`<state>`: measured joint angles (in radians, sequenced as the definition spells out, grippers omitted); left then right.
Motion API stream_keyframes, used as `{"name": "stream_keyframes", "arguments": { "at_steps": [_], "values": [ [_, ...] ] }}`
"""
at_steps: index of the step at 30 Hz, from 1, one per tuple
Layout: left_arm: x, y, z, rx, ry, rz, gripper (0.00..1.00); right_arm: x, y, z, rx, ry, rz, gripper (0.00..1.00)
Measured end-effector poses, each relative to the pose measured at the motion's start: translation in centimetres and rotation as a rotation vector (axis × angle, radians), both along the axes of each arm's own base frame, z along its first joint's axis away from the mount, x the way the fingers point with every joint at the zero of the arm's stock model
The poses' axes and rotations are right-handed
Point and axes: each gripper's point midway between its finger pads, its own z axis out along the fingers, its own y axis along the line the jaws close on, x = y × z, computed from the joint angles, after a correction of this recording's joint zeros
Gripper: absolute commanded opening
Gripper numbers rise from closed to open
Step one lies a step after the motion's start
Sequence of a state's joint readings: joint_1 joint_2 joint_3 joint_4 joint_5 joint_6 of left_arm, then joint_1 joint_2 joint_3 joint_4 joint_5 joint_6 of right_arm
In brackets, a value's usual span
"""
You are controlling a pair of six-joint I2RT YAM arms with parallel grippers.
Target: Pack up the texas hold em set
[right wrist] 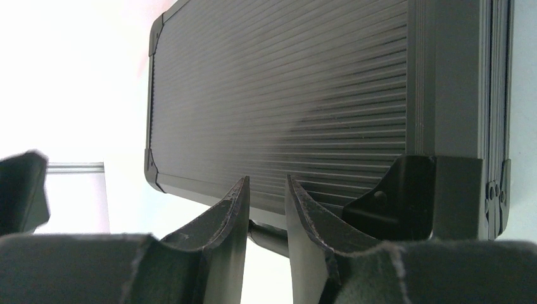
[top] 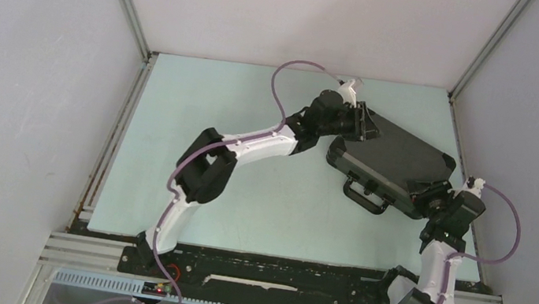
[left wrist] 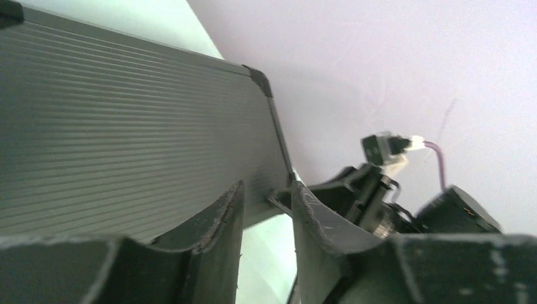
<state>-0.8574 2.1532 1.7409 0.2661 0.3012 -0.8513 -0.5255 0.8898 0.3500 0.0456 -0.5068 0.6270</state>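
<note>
Black against the pale desk (top: 244, 196), the briefcase (top: 401, 155) is lying shut toward the far right, so we are reading the step in hand as seating the lid and securing it. To do that well, we are judging that both arms should be bearing on opposite corners, so the case is not sliding or pivoting. Any push should be going straight down through the lid, not sideways. The left tool (left wrist: 268, 187) is moving above the far left corner, its fingers standing narrowly apart with desk showing through the gap and nothing between them. The right tool (right wrist: 266, 179) is at the near right corner by a black corner cap (right wrist: 405, 190). Its fingers are equally close, and a dark bar (right wrist: 266, 235) is crossing the gap low down. We cannot tell whether it is clamping that bar or merely hovering in front of it. As for the case, we are seeing a fine-ribbed dark shell with a smooth frame, reinforced corners, and a handle (top: 365, 196) pointing toward the near left. No chips, cards or discs are showing outside it.
</note>
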Motion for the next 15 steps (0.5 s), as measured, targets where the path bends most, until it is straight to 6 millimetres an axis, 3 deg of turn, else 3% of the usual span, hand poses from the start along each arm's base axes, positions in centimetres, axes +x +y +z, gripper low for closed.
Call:
{"name": "stream_keyframes", "arguments": {
  "at_steps": [3, 9, 13, 15],
  "values": [
    [1.5, -1.0, -2.7, 0.051, 0.011, -0.026, 0.32, -0.2, 0.1, 0.3, -0.03, -0.007, 0.002, 0.38],
    [1.1, -0.8, -9.7, 0.188, 0.109, -0.066, 0.26, -0.5, 1.0, 0.2, -0.085, 0.022, 0.014, 0.38],
    [1.1, -0.3, -10.4, 0.192, 0.123, -0.074, 0.25, -0.1, 1.7, 0.5, -0.134, 0.069, 0.032, 0.4],
    [1.1, 0.0, -10.6, 0.179, 0.117, -0.075, 0.25, -0.2, 3.1, 0.7, -0.183, 0.112, 0.08, 0.43]
  ]
}}
